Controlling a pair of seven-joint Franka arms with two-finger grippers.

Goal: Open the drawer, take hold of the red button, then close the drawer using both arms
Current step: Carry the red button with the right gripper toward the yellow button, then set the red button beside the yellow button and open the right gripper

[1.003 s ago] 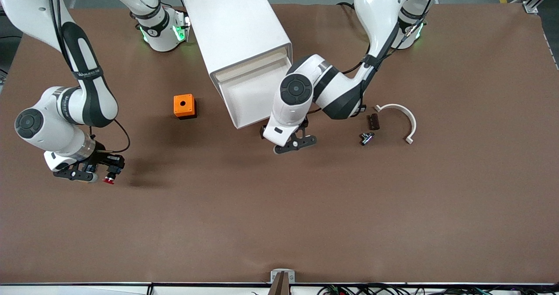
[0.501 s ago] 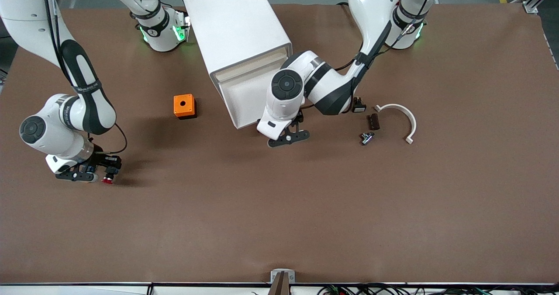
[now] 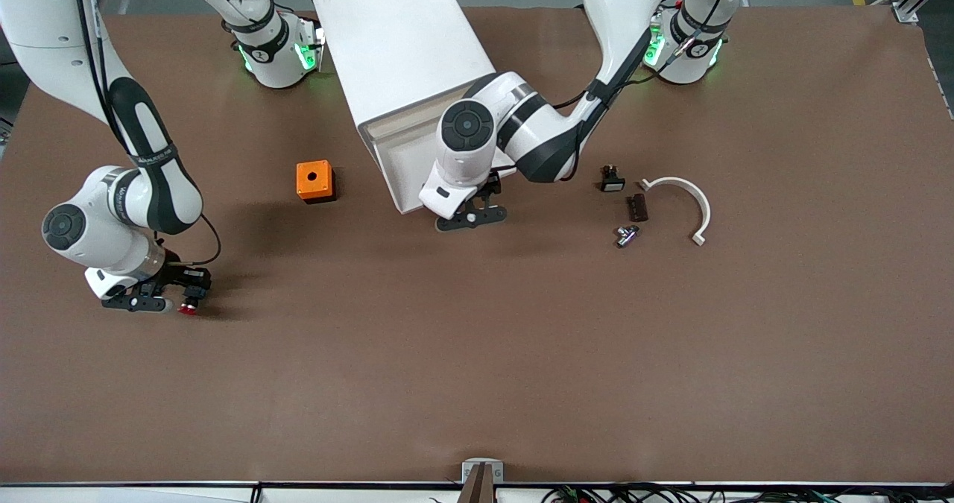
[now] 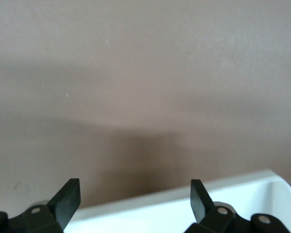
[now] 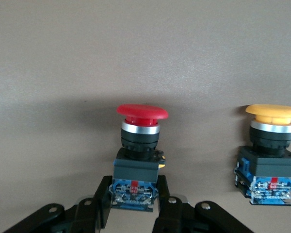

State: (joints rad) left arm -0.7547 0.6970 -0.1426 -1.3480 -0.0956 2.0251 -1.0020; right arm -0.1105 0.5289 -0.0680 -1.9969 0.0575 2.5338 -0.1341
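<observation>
Lighting is bright and even from overhead. Soft diffuse shadows lie on the brown table (image 3: 477,354) beside each arm and beside the orange box (image 3: 314,181). Green lamps glow at both arm bases. The cabinet (image 3: 402,48) top is near-white without hard glare. Wrist views are slightly soft.

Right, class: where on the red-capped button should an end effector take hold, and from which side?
Grip the button by its squarish black-and-blue body, across the flat sides, coming from the base end, away from the cap. The red cap is round and wider, with no flat faces. The right end effector holds it so; the left end effector, open, is at the drawer front.
</observation>
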